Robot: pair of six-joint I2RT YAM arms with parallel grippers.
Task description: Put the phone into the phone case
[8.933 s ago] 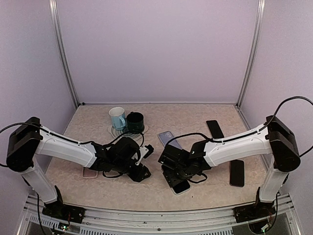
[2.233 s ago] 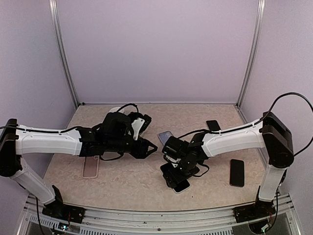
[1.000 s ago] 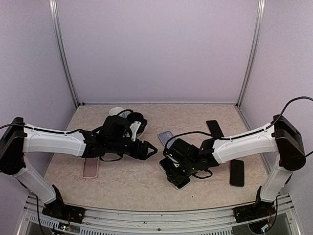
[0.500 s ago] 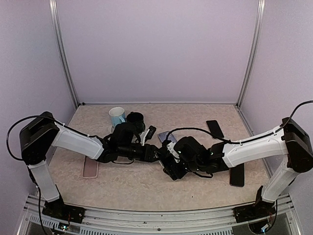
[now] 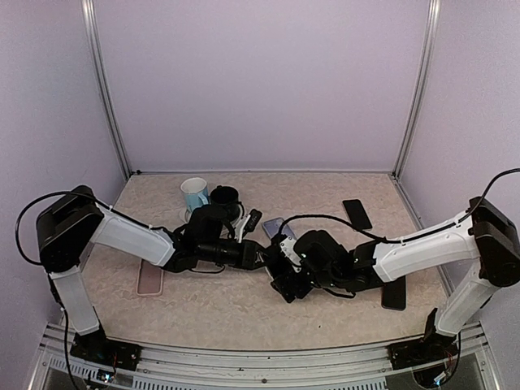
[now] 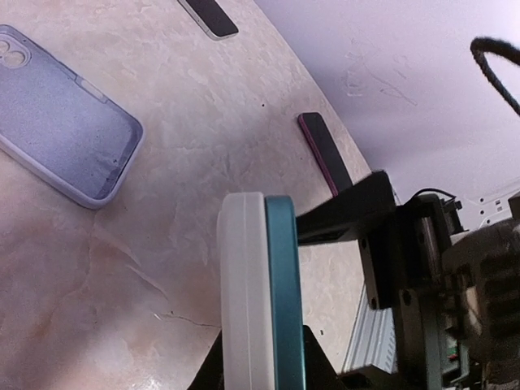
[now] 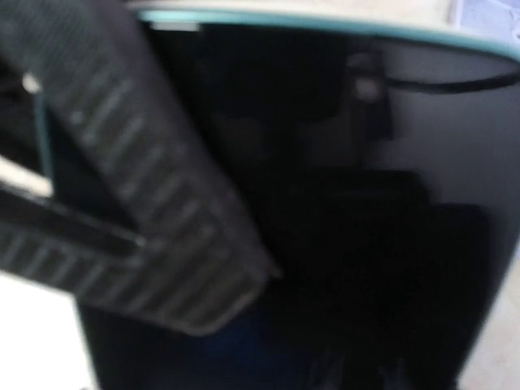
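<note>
phone (image 6: 283, 292): teal-edged, showing edge-on in the left wrist view and sitting about mid-table, slightly toward the near edge. Its dark screen is filling the right wrist view.
phone case (image 6: 242, 292): white, lying flat against the phone's side with edges flush. Can't tell whether the phone is seated in it.
left end effector (image 5: 262, 255): reaching in from the left edge side. Its fingers are flanking the phone-and-case stack at the base and pinching the two together.
right end effector (image 5: 283, 275): coming in from the right edge side and meeting the left one mid-table. One black finger (image 6: 348, 213) is lying against the phone's teal side. The right wrist view is too close and blurred, so I can't tell if it is spread or pressed together.
lavender case (image 6: 65, 114): lying open side up on the table (image 5: 325, 191), just behind the end effectors toward the far edge.
black phone (image 5: 357, 213): lying flat near the far right corner.
dark phone (image 5: 393, 292): lying flat by the right edge, magenta rim showing in the left wrist view.
pink case (image 5: 150, 278): lying flat toward the left edge, under the left arm.
light mug (image 5: 195, 195): standing near the far edge, left of centre.
dark mug (image 5: 225, 197): standing just beside the light mug.
</note>
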